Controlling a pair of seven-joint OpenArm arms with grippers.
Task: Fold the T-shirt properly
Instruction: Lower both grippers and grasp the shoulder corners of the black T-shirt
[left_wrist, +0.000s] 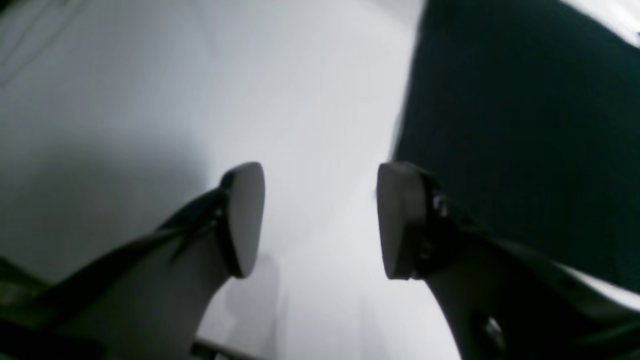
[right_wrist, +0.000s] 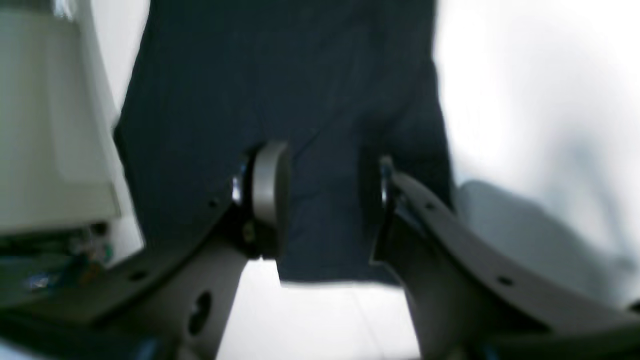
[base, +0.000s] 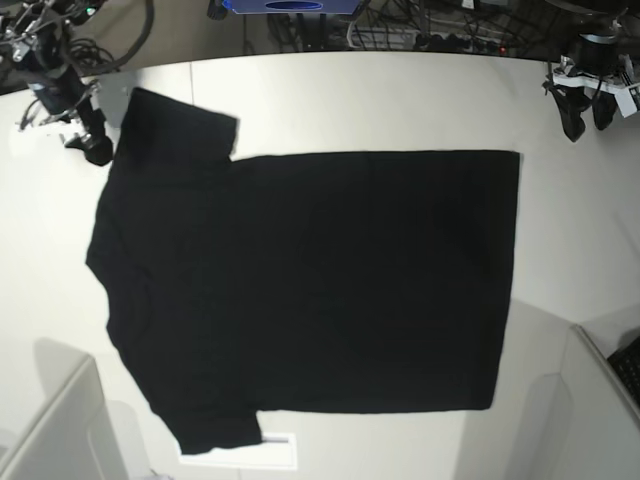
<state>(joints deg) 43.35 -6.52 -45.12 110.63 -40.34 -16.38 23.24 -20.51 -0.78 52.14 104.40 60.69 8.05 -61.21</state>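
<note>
White bench surface fills the base view, with cables and dark equipment along its far edge. At the left of that view, the right gripper sits at the far left corner of the bench, just beside the edge of the upper sleeve of the T-shirt. In the right wrist view, the right gripper has its jaws apart, with black cloth of the T-shirt lying between and beyond them; whether the pads touch the cloth cannot be told from the blurred frame.

The T-shirt lies flat and spread out across the middle of the bench, plain black side up. Its sleeves and shoulder end point to the left of the base view, and its straight hem runs along the right. A small white rectangle shows just beside the lower sleeve at the near edge.

At the far right corner, the left gripper is well apart from the T-shirt hem. In the left wrist view, the left gripper has its jaws apart with only bare bench between them; the T-shirt lies to the right of the pads.
</note>
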